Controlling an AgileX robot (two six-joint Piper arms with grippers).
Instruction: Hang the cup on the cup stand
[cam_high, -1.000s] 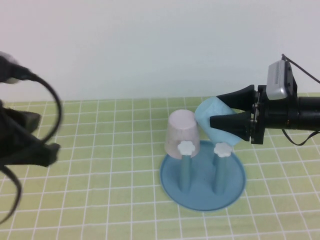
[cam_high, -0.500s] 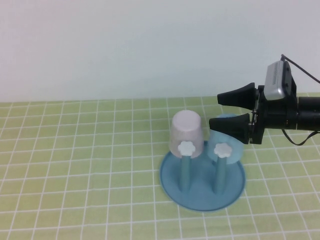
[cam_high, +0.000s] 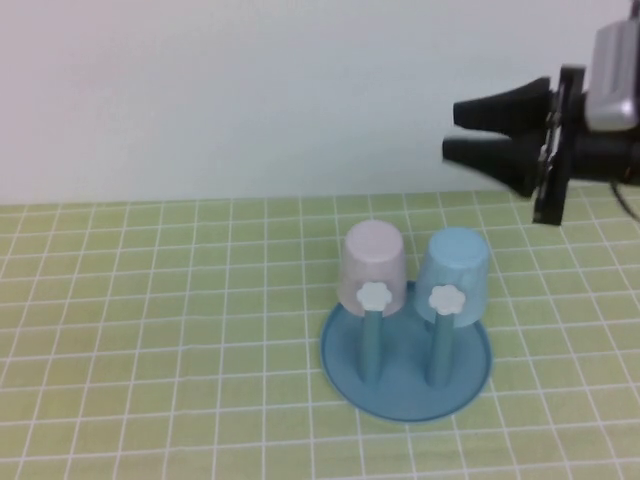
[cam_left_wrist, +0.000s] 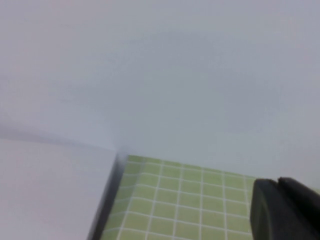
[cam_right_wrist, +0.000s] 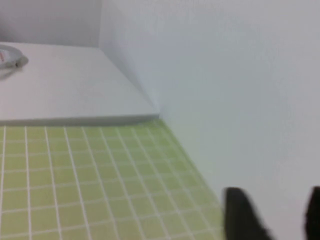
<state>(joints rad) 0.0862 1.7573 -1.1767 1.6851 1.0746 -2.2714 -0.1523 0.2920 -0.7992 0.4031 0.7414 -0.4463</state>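
Observation:
The light blue cup (cam_high: 453, 270) sits upside down on a back peg of the teal cup stand (cam_high: 405, 385), next to the upside-down pale pink cup (cam_high: 373, 262). Two front pegs with white flower knobs (cam_high: 445, 298) stand bare. My right gripper (cam_high: 452, 131) is open and empty, raised above and to the right of the blue cup, clear of it. In the right wrist view it (cam_right_wrist: 275, 215) shows parted fingers over the mat edge and wall. My left gripper (cam_left_wrist: 282, 207) shows only in the left wrist view, fingers together and empty.
A green gridded mat (cam_high: 160, 330) covers the table. A white wall (cam_high: 250, 90) rises just behind it. A white surface (cam_right_wrist: 60, 85) borders the mat's far edge in the right wrist view.
My right gripper let go of the blue cup, which settled upside down on the stand, then lifted up and to the right. The left arm left the high view.

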